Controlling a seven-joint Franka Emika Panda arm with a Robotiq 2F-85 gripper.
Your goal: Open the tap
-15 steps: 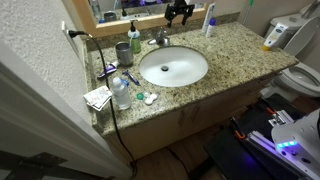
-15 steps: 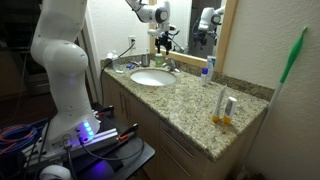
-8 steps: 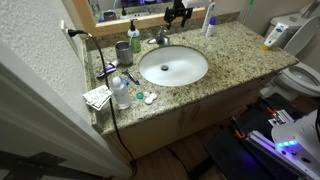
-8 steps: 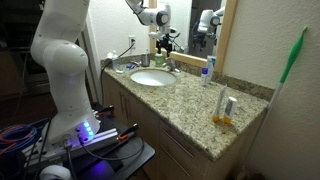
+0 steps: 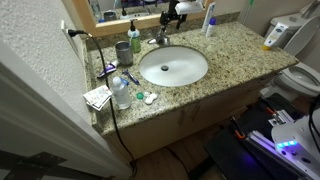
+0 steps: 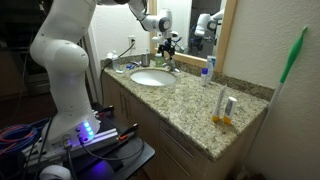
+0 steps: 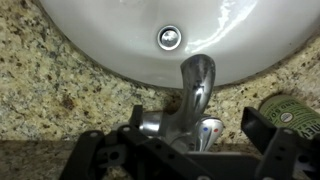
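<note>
Two black gripper fingers (image 7: 270, 135) stand spread open either side of the small silver-grey metal tap (image 7: 197, 85); the gripper is still moving down towards it, and next comes levering it open.

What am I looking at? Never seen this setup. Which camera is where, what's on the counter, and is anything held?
It is a white robot arm with a two-fingered claw at its end, steered by a person. Two pictures come from cameras standing in the bathroom. The third comes from a camera on the wrist, looking down past the claw's dark fingers. On the granite counter are a white basin, a metal tap, a green soap bottle and a grey cup. The claw is open at the tap, with a finger on either side, and holds nothing.
</note>
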